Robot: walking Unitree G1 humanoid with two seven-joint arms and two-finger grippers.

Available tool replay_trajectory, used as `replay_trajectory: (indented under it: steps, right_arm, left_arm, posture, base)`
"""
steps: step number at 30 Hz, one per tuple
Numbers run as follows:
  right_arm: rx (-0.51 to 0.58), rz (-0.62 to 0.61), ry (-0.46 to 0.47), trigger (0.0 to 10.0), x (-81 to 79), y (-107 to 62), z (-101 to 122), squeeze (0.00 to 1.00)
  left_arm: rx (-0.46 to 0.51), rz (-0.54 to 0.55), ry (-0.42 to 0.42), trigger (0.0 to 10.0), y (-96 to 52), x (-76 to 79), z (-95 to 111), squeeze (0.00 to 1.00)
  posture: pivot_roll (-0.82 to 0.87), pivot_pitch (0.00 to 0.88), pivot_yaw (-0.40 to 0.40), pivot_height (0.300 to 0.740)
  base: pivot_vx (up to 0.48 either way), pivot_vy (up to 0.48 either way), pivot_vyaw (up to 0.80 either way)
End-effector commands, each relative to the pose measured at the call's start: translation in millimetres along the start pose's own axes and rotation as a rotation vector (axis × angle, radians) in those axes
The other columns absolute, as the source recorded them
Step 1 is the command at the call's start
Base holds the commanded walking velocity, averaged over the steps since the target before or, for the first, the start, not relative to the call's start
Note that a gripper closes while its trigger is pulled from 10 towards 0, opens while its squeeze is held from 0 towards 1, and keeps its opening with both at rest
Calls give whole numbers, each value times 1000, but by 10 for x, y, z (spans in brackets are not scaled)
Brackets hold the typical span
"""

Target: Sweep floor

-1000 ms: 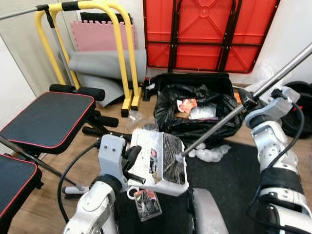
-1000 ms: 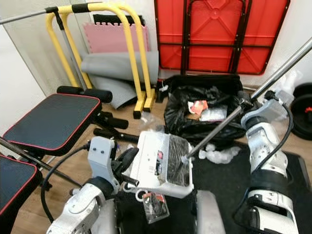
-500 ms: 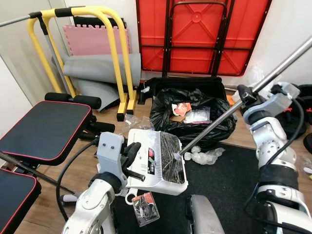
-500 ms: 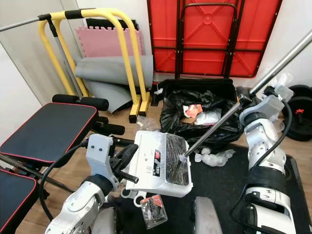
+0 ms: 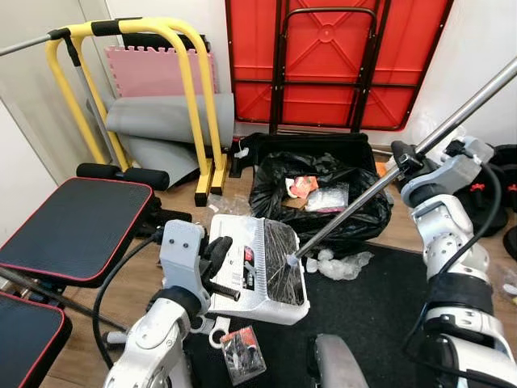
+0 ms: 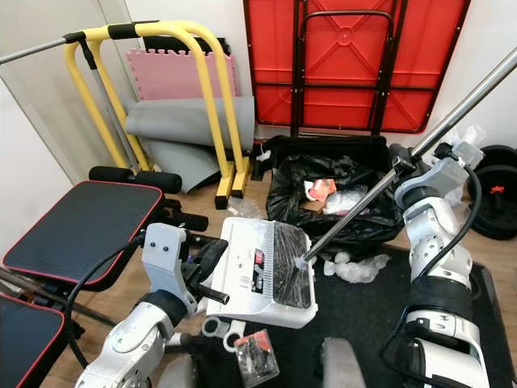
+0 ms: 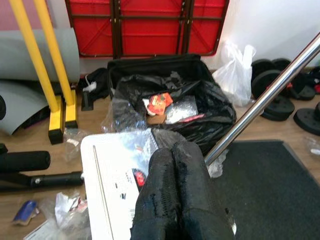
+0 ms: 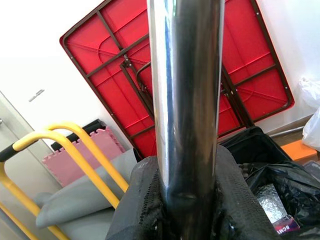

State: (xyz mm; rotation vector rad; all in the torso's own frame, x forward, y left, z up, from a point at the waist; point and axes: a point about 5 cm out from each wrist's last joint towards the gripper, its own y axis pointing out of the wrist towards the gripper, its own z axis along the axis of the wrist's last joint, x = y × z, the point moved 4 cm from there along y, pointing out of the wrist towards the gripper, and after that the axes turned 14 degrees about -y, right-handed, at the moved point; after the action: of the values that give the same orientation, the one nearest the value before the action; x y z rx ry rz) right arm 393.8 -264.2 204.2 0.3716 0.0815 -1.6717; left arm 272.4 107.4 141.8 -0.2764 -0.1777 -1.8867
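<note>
My left gripper (image 5: 216,260) is shut on nothing, above a white dustpan (image 5: 244,271) on the floor in front of me. Dark broom bristles (image 5: 283,260) lie in the pan's mouth. From them the silver broom pole (image 5: 355,210) slants up to the right, where my right gripper (image 5: 401,158) is shut on it. In the right wrist view the pole (image 8: 185,100) runs between the black fingers (image 8: 142,200). In the left wrist view the fingers (image 7: 175,200) are pressed together over the dustpan (image 7: 110,172). An open black rubbish bag (image 5: 323,198) holding wrappers stands just beyond the pan.
Yellow bars (image 5: 194,97), a grey rolled mat (image 5: 161,117) and a red folded table (image 5: 331,56) line the back wall. A black bench (image 5: 73,218) stands at left. Crumpled plastic (image 5: 343,265) lies on a dark mat (image 5: 380,299); a packet (image 5: 242,356) lies near my feet. Weight plates (image 6: 497,202) sit at right.
The whole picture has shifted only slightly, so the camera moved: the bag and the wall items sit a little lower in view. My right gripper keeps its hold on the pole, with the bristles still in the pan.
</note>
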Motion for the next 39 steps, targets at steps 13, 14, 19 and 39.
replay_trajectory:
  steps: [13,14,19,39]
  right_arm:
    - [40,45,42,10000,-153,17,80,0]
    - [36,49,42,10000,-169,11,66,0]
    - [31,56,42,10000,-193,4,47,0]
    - [1,99,45,10000,-348,-51,-61,0]
  left_arm:
    - [0,13,10,10000,-4,-29,-11,0]
    - [1,12,9,10000,-3,-26,-11,0]
    - [1,11,8,10000,-2,-22,-10,0]
    - [16,-19,34,10000,-9,5,14,0]
  posture:
    - [-94,0,-47,650]
    - [-94,0,-47,655]
    - [-94,0,-47,670]
    - [-95,0,-47,735]
  base:
    - [-148,0,0]
    - [0,0,0]
    - [0,0,0]
    - [0,0,0]
